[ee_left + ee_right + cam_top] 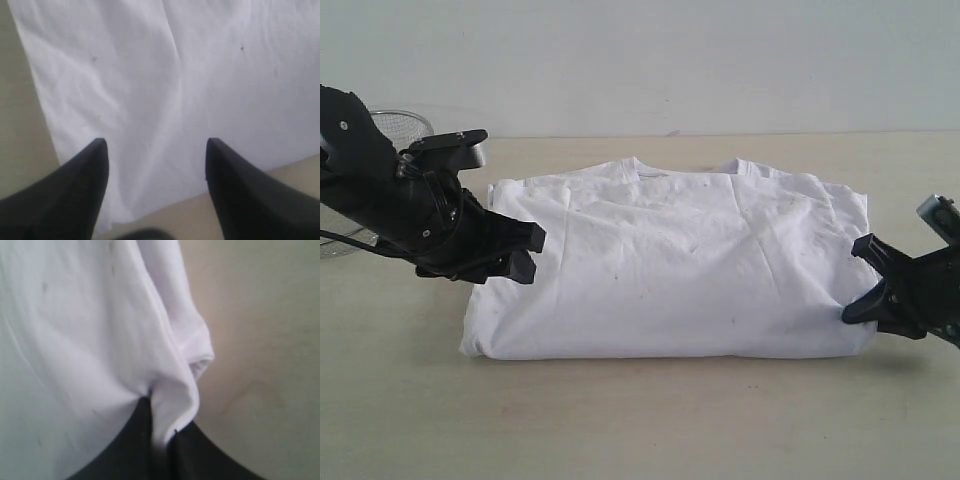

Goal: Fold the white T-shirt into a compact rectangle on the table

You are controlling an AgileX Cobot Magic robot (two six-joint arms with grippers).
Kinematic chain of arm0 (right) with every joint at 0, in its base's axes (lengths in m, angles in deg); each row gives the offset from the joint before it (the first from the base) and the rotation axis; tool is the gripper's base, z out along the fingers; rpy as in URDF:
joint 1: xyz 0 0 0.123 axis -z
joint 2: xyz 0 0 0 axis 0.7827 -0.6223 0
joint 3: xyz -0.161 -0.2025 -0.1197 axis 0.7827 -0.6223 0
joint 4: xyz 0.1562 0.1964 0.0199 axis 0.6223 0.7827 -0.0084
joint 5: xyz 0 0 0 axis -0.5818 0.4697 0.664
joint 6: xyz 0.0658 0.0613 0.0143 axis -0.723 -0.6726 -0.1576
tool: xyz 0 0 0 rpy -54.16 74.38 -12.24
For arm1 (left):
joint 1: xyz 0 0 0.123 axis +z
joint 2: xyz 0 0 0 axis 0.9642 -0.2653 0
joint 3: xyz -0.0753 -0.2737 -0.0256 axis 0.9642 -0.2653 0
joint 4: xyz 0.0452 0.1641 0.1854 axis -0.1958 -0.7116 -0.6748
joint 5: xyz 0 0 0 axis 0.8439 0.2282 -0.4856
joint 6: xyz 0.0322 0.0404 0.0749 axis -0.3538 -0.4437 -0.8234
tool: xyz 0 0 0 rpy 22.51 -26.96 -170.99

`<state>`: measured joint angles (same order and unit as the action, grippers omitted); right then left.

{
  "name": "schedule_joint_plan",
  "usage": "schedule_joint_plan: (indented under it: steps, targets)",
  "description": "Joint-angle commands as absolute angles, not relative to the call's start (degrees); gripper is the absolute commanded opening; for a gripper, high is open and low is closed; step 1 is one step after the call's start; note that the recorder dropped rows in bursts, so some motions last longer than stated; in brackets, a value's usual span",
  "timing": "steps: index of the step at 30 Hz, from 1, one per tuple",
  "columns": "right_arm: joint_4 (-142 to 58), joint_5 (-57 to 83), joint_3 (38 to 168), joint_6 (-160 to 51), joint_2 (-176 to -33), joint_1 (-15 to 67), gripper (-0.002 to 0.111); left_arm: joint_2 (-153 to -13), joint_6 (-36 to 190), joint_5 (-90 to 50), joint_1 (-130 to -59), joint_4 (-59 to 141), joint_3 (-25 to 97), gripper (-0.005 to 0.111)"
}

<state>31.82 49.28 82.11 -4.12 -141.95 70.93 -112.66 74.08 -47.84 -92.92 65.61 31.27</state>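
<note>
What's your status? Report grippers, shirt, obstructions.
Left gripper open at white T-shirt edge. Right gripper shut on opposite edge. Shirt half-folded on table. Wire basket behind left arm, clear.

The table (640,430) (beige) bears the white T-shirt (670,270), folded.

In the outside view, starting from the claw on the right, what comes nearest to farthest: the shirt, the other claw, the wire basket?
1. The T-shirt: its right edge is pinched in the right gripper.
2. The left gripper: across the shirt, at its left edge.
3. The basket: far left, behind the left arm.
</note>
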Motion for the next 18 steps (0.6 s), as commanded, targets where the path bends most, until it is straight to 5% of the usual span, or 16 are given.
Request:
schedule_joint_plan:
  steps: [1, 18]
  targets:
    - [31.35, 47.98, 82.22, -3.44, -140.06, 70.84, 0.0, -112.13, 73.49, -47.63, -93.32, 66.15, 31.52, 0.055]
    - [32.3, 51.01, 84.04, -1.78, -134.47, 67.51, 0.0, -112.13, 73.49, -48.68, -93.32, 66.15, 31.52, 0.055]
